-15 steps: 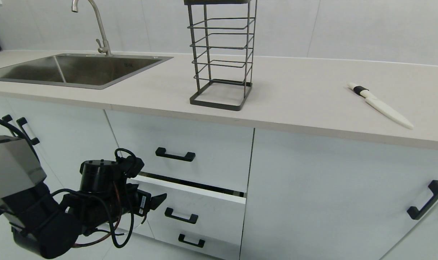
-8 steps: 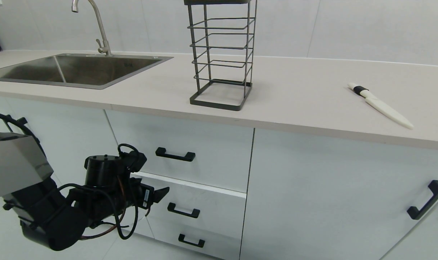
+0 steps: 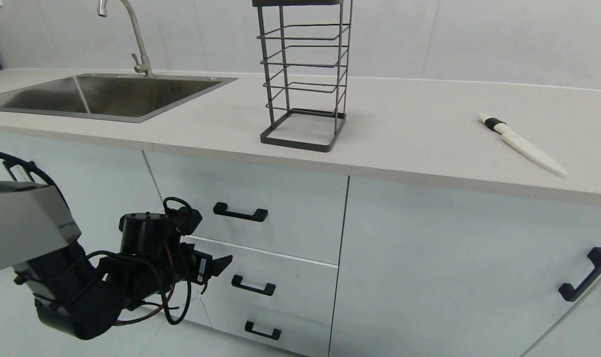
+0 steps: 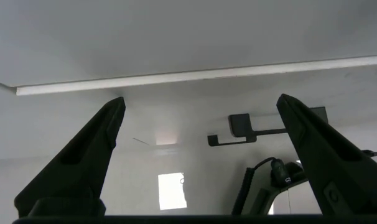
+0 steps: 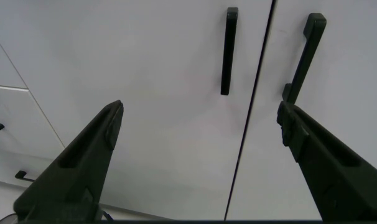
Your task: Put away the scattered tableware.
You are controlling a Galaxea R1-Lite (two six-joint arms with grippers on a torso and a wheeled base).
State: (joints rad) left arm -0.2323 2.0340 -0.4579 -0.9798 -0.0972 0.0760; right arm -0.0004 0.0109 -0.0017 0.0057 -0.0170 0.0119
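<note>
Drawer (image 3: 293,282) now flush, was ajar | left end effector (image 3: 223,263) released, near it | right end effector (image 5: 201,109) released

My head camera sits high and looks forward and down across the countertop (image 3: 404,129) onto the white cabinet fronts, at middling range. The sink (image 3: 102,94) is at ten o'clock, the drawer bank (image 3: 265,258) at six and a cabinet door handle (image 3: 585,274) at four.

The left wrist camera rides the arm at eight o'clock. It looks along the spread fingers (image 4: 83,168) of the left gripper (image 4: 201,98), very close to a drawer front with a black drawer handle (image 4: 263,129). It shares that drawer bank with the head view.

The right wrist camera looks past the wide-apart right gripper (image 5: 201,106) at two cabinet doors (image 5: 145,93) from farther back. Their upright handles (image 5: 229,50) seem to match the head view's four o'clock corner.
</note>
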